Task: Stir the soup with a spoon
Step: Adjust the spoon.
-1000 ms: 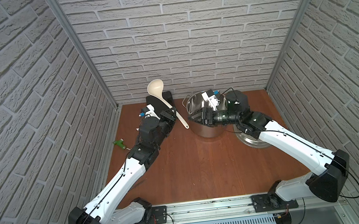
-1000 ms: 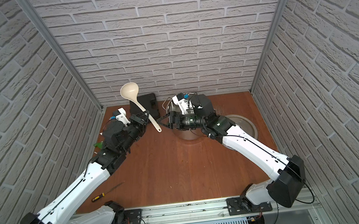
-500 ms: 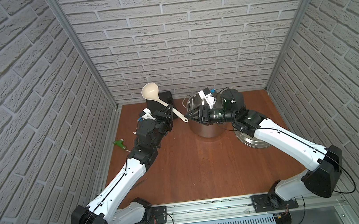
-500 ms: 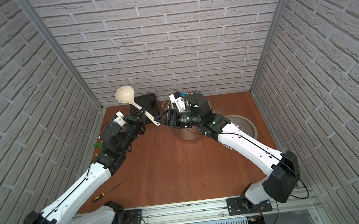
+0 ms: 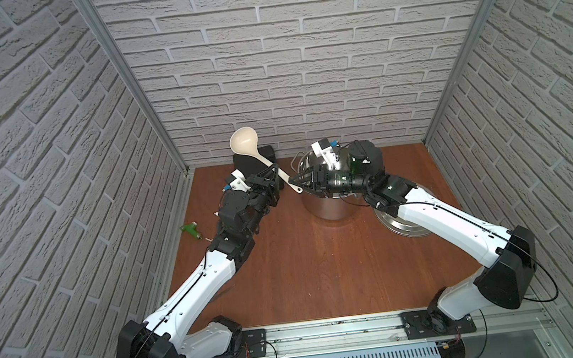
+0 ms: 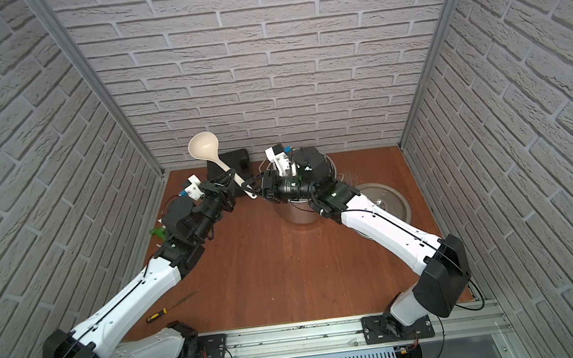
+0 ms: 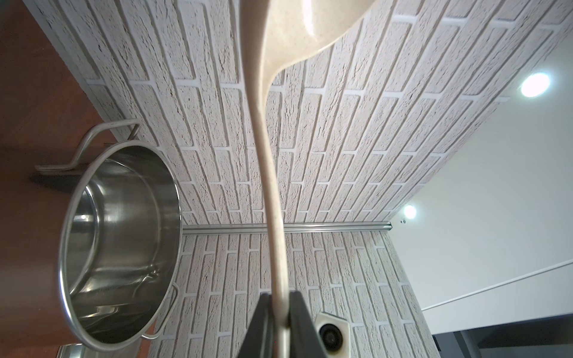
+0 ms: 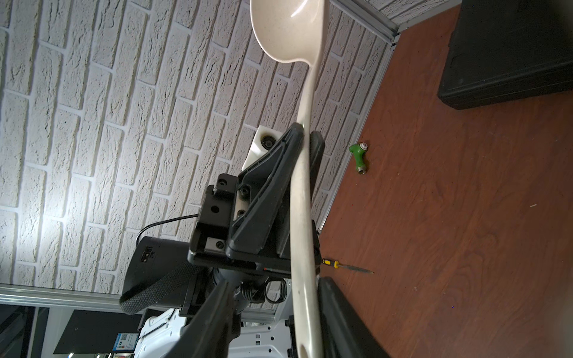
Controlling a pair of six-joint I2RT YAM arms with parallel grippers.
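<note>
Spoon raised between both grippers, beside the pot.
The left gripper [image 5: 274, 169] clamps the spoon [image 5: 256, 154] mid-handle, bowl up above it. The right gripper [image 5: 295, 184] straddles the handle's tip, jaws narrowed but gapped on one side, with the bare steel pot [image 5: 329, 208] just behind and below it.

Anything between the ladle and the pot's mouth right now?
No lid: it lies on the table beside the pot. But the right arm's wrist hangs over the pot's mouth in both top views, right pincer open around the ladle's handle end.
</note>
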